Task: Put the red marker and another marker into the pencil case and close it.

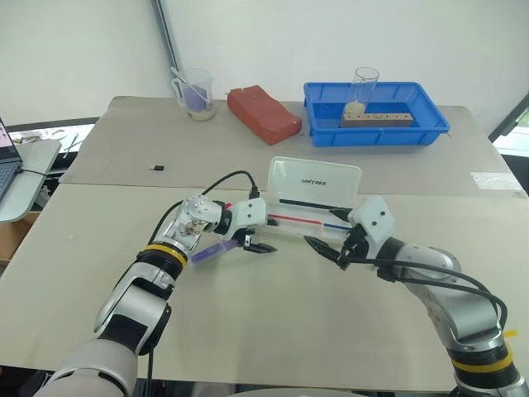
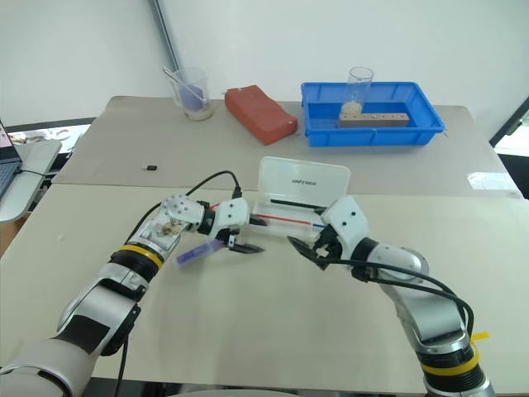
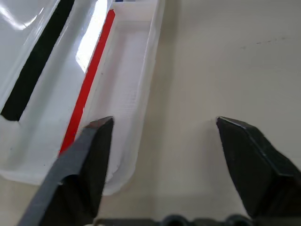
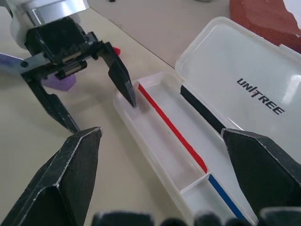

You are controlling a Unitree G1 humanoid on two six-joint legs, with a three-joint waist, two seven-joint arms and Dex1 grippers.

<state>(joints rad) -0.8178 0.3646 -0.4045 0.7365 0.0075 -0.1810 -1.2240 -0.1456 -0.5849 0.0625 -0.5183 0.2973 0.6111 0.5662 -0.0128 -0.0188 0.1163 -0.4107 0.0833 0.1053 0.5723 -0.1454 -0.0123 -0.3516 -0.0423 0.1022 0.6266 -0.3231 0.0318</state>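
Both grippers (image 1: 260, 246) (image 1: 326, 248) flank open pencil case (image 1: 310, 194)

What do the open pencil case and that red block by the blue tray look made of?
The pencil case: thin, glossy, slightly see-through white plastic, going by the glare. The red block: matte and rough-edged, probably brick or foam; I cannot tell which.

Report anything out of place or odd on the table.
The purple highlighter lies on the table beside the left gripper, not in the open pencil case. A small black object sits alone on the far mat. Nothing looks spilled or damaged.
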